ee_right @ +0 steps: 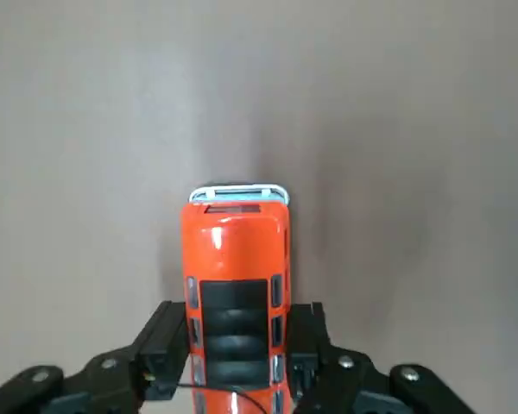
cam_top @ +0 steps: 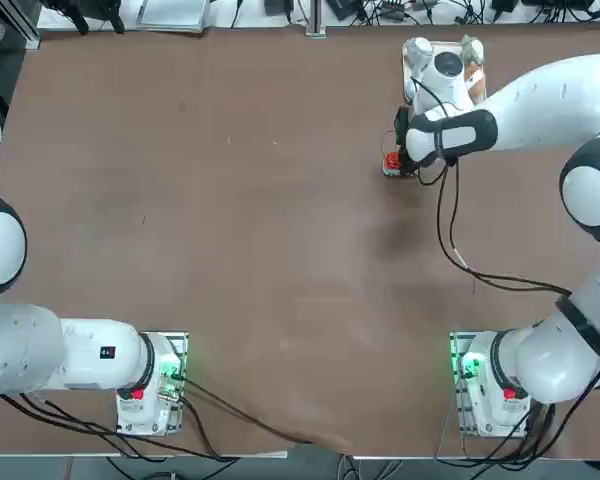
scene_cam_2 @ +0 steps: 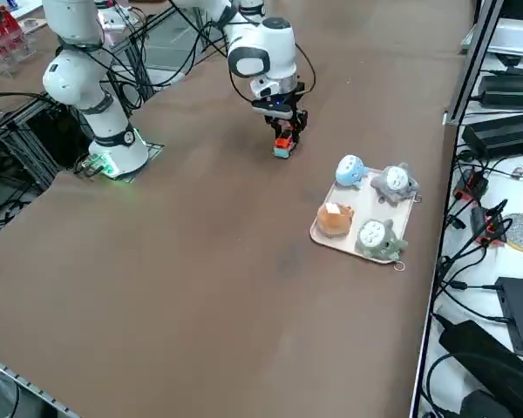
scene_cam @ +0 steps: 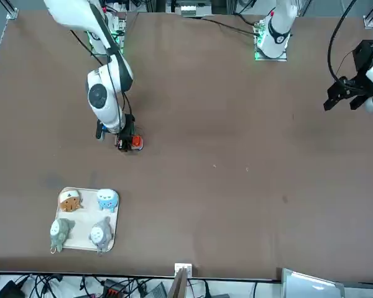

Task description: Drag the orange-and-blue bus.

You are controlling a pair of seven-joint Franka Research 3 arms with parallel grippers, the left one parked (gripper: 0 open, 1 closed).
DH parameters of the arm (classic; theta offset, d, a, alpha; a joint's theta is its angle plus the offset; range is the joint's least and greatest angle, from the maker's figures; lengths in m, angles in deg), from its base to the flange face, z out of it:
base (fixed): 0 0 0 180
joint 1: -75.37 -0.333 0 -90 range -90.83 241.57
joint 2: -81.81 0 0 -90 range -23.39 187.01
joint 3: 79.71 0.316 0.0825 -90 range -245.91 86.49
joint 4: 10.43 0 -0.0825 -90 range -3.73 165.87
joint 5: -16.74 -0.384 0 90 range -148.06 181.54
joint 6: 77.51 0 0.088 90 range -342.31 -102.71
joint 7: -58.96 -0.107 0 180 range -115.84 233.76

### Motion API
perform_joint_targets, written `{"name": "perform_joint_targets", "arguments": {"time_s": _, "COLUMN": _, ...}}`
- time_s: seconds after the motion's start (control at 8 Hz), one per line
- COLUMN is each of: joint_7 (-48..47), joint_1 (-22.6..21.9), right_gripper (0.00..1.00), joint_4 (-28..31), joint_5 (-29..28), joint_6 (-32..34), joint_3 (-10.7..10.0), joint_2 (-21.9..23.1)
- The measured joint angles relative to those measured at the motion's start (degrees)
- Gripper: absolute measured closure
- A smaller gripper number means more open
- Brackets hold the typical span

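The orange-and-blue bus point(ee_right: 236, 276) is a tiny toy van with a red-orange roof and a pale front edge, standing on the brown table. My right gripper point(ee_right: 235, 345) is shut on the bus, its black fingers point(ee_right: 166, 341) pressed against both sides of the rear half. From overhead the bus point(cam_top: 391, 163) peeks out just left of the gripper point(cam_top: 405, 160), below the tray. The front view shows the bus point(scene_cam: 135, 142) under the gripper point(scene_cam: 124, 141), and in the right side view the bus point(scene_cam_2: 283, 145) sits below the fingers point(scene_cam_2: 286, 122).
A white tray point(scene_cam_2: 324, 237) with several small plush figurines lies close to the bus, at the table's far right edge point(cam_top: 408, 62). A black cable point(cam_top: 450, 230) trails from my right arm over the table. Broad bare tabletop spreads left of the bus point(cam_top: 230, 200).
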Motion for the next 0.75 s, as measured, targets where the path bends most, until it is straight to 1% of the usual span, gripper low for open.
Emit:
{"name": "perform_joint_targets", "arguments": {"time_s": 0.25, "joint_7": -1.4, "joint_1": -1.3, "right_gripper": 0.4, "joint_4": -0.5, "joint_5": 0.0, "joint_6": 0.0, "joint_3": 0.0, "joint_2": -0.3}}
{"name": "perform_joint_targets", "arguments": {"time_s": 0.38, "joint_7": -1.7, "joint_1": -1.8, "right_gripper": 0.37, "joint_4": -0.6, "joint_5": 0.0, "joint_6": 0.0, "joint_3": 0.0, "joint_2": -0.4}}
{"name": "perform_joint_targets", "arguments": {"time_s": 0.5, "joint_7": -1.9, "joint_1": -2.2, "right_gripper": 0.22, "joint_4": -0.6, "joint_5": 0.0, "joint_6": 0.3, "joint_3": 0.0, "joint_2": -0.9}}
{"name": "perform_joint_targets", "arguments": {"time_s": 0.62, "joint_7": -2.0, "joint_1": -2.3, "right_gripper": 0.05, "joint_4": -0.9, "joint_5": 0.1, "joint_6": 1.7, "joint_3": -0.1, "joint_2": -1.2}}
{"name": "perform_joint_targets", "arguments": {"time_s": 0.75, "joint_7": -2.0, "joint_1": -2.3, "right_gripper": 0.0, "joint_4": -2.4, "joint_5": 0.1, "joint_6": 5.3, "joint_3": -0.4, "joint_2": -1.0}}
